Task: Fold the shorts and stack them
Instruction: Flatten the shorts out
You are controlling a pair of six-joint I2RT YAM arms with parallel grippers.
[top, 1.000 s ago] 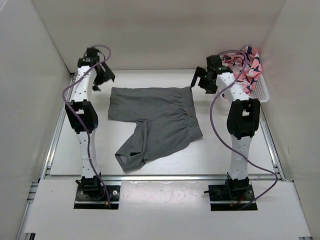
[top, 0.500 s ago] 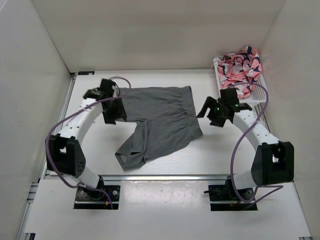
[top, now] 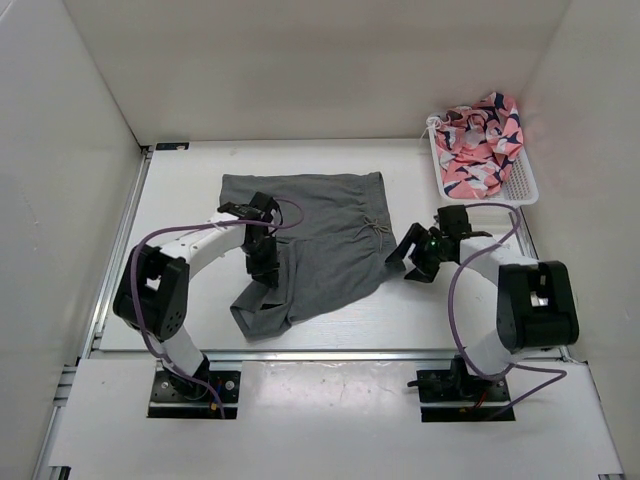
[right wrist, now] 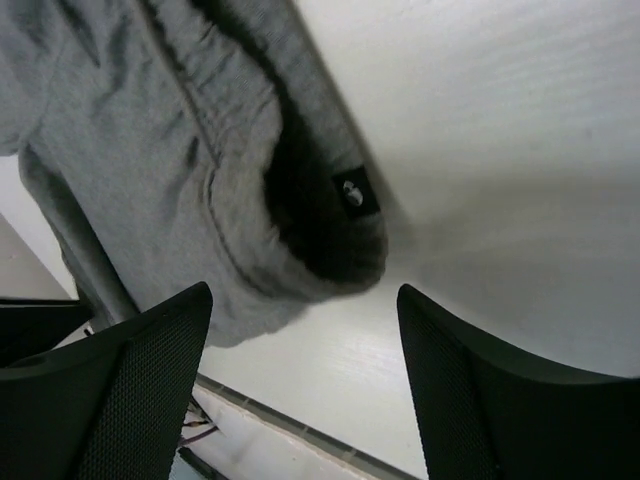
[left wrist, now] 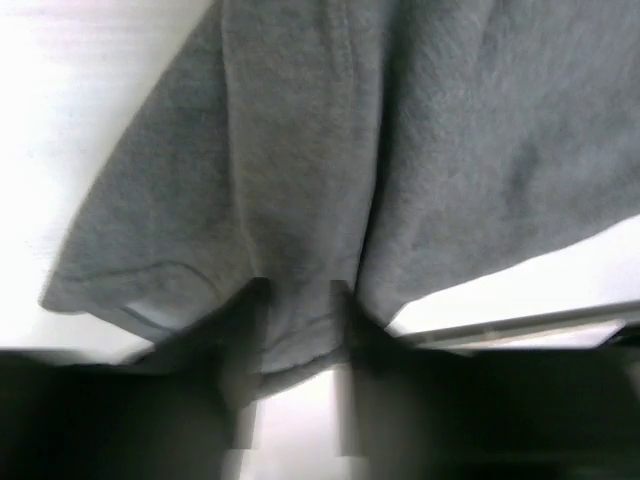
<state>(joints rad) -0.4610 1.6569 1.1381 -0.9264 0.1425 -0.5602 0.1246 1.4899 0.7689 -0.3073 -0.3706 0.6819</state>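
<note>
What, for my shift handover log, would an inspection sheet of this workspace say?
Surface: white table, matte.
Job's things: grey shorts spread out, unfolded, waistband to the right, one leg skewed toward the near edge.
Clutter: white basket at far right, holding pink patterned cloth.
Grippers: left gripper straddles a ridge of leg fabric, grip unclear; right gripper open at the waistband's near corner.
Cables: purple cable loops along each arm.
Surroundings: white walls on three sides; nothing else seen.

Blur smears the left gripper — its jaws' hold on the shorts unclear.
</note>
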